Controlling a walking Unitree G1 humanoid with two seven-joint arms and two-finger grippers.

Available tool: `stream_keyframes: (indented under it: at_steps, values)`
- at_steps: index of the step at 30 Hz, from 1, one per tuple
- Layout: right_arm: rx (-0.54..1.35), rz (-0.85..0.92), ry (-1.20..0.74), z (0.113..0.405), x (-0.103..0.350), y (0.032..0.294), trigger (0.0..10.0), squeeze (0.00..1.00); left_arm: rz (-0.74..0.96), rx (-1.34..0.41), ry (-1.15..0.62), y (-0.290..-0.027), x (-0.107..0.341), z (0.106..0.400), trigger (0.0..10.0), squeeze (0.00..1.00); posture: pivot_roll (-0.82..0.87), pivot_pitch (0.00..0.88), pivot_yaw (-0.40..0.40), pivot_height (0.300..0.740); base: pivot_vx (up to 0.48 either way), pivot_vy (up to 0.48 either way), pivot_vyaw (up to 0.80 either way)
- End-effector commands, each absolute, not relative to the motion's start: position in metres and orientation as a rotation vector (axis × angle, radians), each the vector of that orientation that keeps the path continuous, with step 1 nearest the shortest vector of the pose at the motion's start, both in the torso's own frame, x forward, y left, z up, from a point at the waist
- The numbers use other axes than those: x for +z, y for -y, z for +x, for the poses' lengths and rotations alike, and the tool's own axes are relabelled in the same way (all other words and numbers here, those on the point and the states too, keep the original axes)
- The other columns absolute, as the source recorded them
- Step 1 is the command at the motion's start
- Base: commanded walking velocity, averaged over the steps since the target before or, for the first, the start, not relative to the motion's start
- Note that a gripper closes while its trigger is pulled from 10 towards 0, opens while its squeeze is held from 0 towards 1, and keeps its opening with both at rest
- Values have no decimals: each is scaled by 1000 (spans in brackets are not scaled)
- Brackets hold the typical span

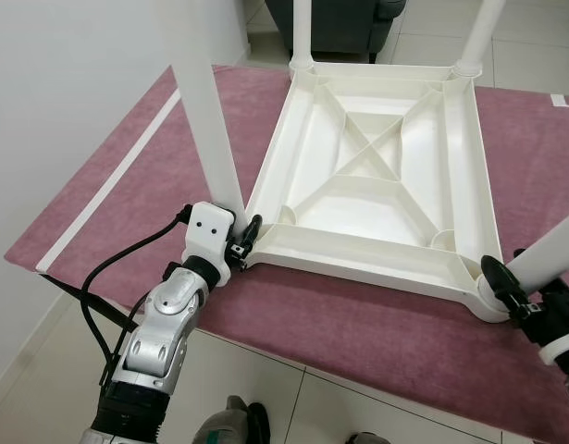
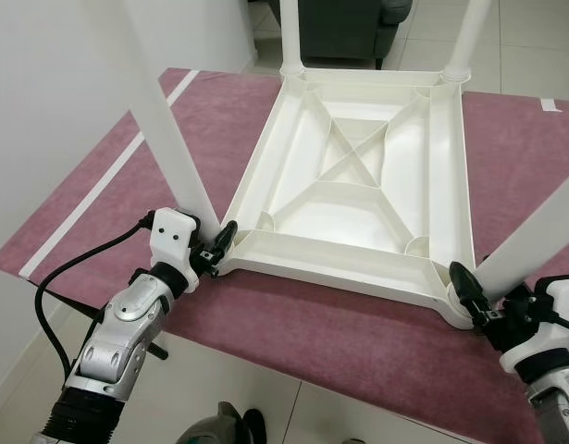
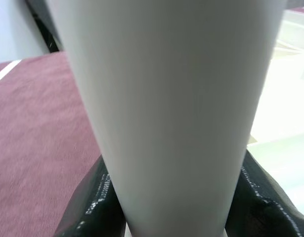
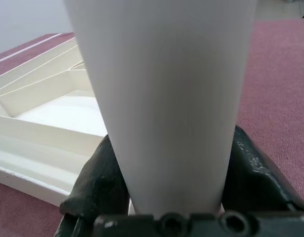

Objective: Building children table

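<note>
Your white table lies upside down on the pink rug, with four legs standing in its corner sockets. Your left hand is clamped on the near-left leg right at its socket, and your right hand is clamped on the near-right leg at its socket too. Far legs stand free; both wrist views show black fingers hugging a white leg.
</note>
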State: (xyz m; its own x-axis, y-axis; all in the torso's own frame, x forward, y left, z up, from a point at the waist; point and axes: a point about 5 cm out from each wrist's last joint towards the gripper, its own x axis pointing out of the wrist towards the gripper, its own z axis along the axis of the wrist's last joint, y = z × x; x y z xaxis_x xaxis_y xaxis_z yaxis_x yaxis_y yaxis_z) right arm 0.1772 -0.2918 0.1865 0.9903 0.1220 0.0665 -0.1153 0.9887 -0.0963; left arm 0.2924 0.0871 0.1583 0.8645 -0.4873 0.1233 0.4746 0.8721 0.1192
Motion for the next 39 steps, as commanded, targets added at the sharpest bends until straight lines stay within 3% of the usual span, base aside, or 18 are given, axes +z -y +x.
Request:
stream_keyframes:
  at_steps: [1,10,16,19,22,24,25,26,27,28,29,34,35,36,37,39]
  values:
    - [173,69,141,167,196,287,0,0,139,-629,235,-77,174,293,0,0,-154,128,184,740,0,0,0]
    - [287,158,334,163,237,275,0,0,152,-651,185,-76,161,293,0,0,-156,132,185,740,0,0,0]
    - [355,162,345,161,243,266,0,0,155,-680,159,-74,156,292,0,0,-154,133,178,740,0,0,0]
    - [396,129,266,160,232,262,0,0,154,-722,110,-74,147,288,0,0,-156,133,175,740,0,0,0]
    - [470,59,-114,146,168,252,0,0,173,-762,-30,-85,117,272,0,0,-155,137,170,740,0,0,0]
    - [470,59,-114,146,168,252,0,0,173,-762,-30,-85,117,272,0,0,-155,137,170,740,0,0,0]
    - [451,39,-189,144,151,252,0,0,184,-740,-63,-92,110,270,2353,0,-158,138,170,740,0,0,0]
    - [451,39,-189,144,151,252,0,0,184,-740,-63,-92,110,270,2353,0,-158,138,170,740,0,0,0]
    - [414,15,-224,148,139,252,3647,0,193,-709,-96,-98,104,270,10000,0,-156,137,169,740,0,0,0]
    - [414,15,-224,148,139,252,3647,0,193,-709,-96,-98,104,270,10000,0,-156,137,169,740,0,0,0]
    - [316,-14,-201,164,132,252,10000,0,208,-634,-120,-107,100,275,10000,0,-151,134,164,740,0,0,0]
    - [236,-25,-152,178,135,254,10000,0,202,-604,-116,-110,101,280,10000,0,-144,129,160,740,0,0,0]
    - [211,-27,-130,184,137,256,10000,0,176,-613,-114,-109,103,281,10000,1000,-143,127,158,740,0,0,0]
    - [211,-27,-130,184,137,256,10000,0,176,-613,-114,-109,103,281,10000,1000,-143,127,158,740,0,0,0]
    - [189,-39,-111,188,140,259,10000,1000,170,-632,-107,-108,104,279,10000,1000,-142,126,157,740,0,0,0]
    - [172,-41,-92,192,143,261,10000,1000,160,-655,-97,-106,106,277,10000,1000,-143,125,157,740,0,0,0]
